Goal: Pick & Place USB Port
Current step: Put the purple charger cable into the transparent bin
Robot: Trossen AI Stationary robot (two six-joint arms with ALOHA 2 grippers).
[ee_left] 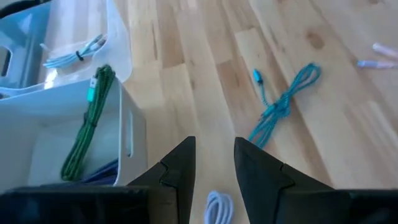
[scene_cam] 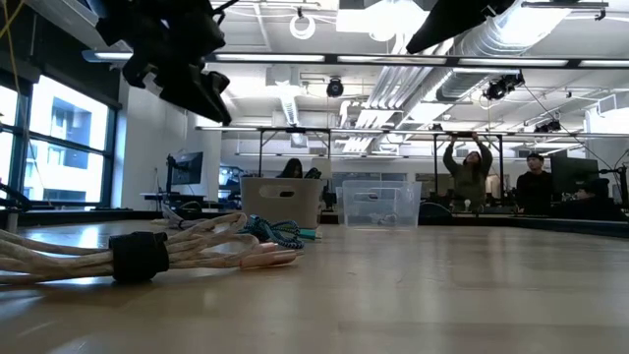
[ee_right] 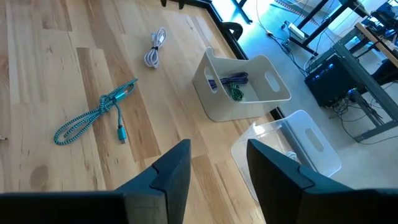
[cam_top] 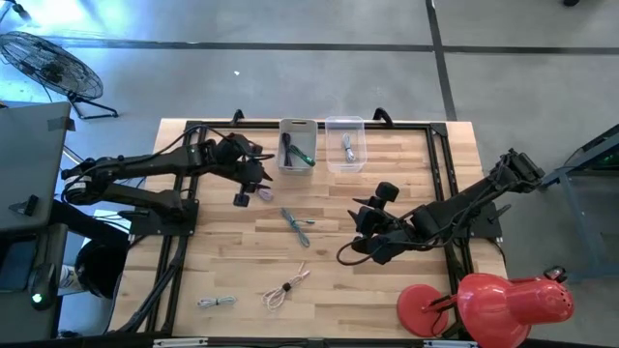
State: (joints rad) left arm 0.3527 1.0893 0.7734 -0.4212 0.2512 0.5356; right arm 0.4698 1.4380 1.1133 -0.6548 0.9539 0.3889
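A white coiled USB cable (cam_top: 263, 193) lies on the wooden table, left of centre. My left gripper (cam_top: 242, 193) hovers part open well above it, and the cable shows between the fingers in the left wrist view (ee_left: 217, 208). In the low view the gripper (scene_cam: 201, 93) hangs well above the table. A white bin (cam_top: 297, 145) at the far edge holds a green cable (ee_left: 87, 124) and a purple one. A clear bin (cam_top: 345, 145) beside it holds a pale cable (ee_left: 74, 53). My right gripper (cam_top: 360, 224) is open and empty, right of centre.
A teal cable (cam_top: 297, 222) lies mid-table. A pink-beige cable (cam_top: 285, 287) and a grey cable (cam_top: 218, 302) lie near the front edge. A red lamp (cam_top: 503, 302) stands at the front right corner. People stand in the room beyond the table (scene_cam: 470, 167).
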